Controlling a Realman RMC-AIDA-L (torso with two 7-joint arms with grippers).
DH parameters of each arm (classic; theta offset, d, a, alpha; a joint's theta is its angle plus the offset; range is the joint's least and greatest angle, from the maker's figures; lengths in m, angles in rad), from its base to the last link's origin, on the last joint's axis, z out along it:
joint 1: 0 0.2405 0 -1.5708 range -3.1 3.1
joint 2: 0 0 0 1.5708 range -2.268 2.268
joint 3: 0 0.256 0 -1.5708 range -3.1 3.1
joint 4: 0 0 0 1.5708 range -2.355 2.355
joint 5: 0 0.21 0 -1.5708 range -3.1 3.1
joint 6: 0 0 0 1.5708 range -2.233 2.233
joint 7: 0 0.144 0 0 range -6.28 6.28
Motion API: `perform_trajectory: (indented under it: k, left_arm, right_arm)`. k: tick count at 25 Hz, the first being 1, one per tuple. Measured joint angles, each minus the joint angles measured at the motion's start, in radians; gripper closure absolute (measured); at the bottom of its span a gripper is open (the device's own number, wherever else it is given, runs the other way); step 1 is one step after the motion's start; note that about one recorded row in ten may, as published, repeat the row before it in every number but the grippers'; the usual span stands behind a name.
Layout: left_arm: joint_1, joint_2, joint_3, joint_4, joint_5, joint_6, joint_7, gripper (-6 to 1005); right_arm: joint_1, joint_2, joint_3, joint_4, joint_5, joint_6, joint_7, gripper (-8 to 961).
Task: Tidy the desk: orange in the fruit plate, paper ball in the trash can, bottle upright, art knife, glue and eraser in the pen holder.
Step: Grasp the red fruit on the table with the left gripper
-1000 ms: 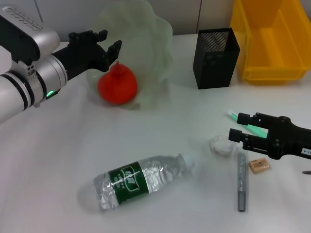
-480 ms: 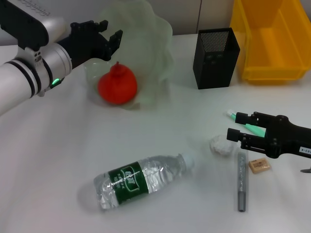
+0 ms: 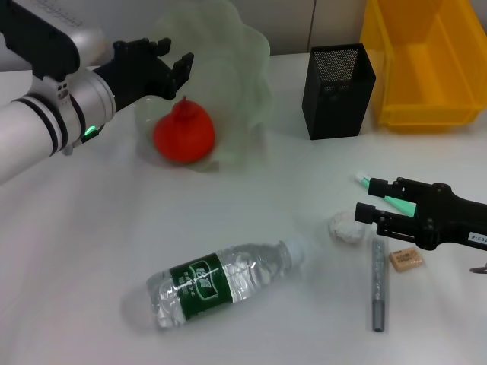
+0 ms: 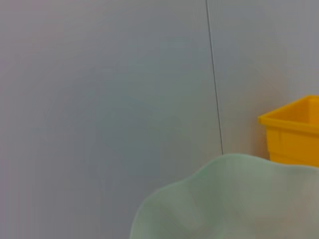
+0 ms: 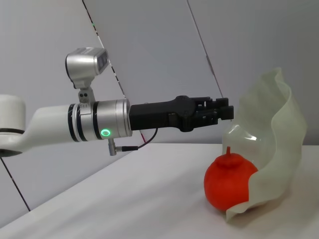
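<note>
The orange [image 3: 183, 135] lies in the tilted pale-green fruit plate [image 3: 247, 53]. My left gripper [image 3: 173, 61] is open and empty, just above and behind the orange; the right wrist view shows this gripper [image 5: 223, 112], the orange [image 5: 231, 186] and the plate [image 5: 279, 119]. The bottle [image 3: 221, 281] lies on its side at the front. My right gripper [image 3: 369, 199] is open, right beside the paper ball [image 3: 346, 226]. The green-white glue [image 3: 365, 181] is partly hidden behind it. The grey art knife [image 3: 377, 285] and the eraser [image 3: 405, 259] lie near it.
The black mesh pen holder [image 3: 338, 90] stands at the back, with the yellow trash can [image 3: 422, 68] to its right. The left wrist view shows only the plate rim [image 4: 224, 199], the trash can's corner [image 4: 294, 129] and the wall.
My left gripper has moved only a little near the orange, which stays in the plate. My right gripper has hardly moved.
</note>
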Motion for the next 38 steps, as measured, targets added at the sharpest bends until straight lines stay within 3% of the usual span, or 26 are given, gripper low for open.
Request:
perform_trajectory:
  k: [13,16,20,38]
  left_arm:
    - [0.061,0.01,0.06,0.017,0.046,0.026,-0.109,606]
    - [0.056,0.008,0.064,0.011,0.167,0.021,-0.199,606]
    - [0.052,0.004,0.064,0.01,0.211,0.004,-0.228,606]
    - [-0.007,0.001,0.104,-0.053,0.217,-0.039,-0.228,608]
  right_arm:
    - [-0.001,0.0,0.001,0.017,-0.009,0.0,0.0,291]
    - [-0.002,0.0,0.001,0.017,-0.01,0.0,0.0,291]
    - [-0.002,0.0,0.0,0.019,-0.011,0.0,0.0,291]
    - [-0.004,0.0,-0.001,0.032,-0.012,0.0,-0.001,291]
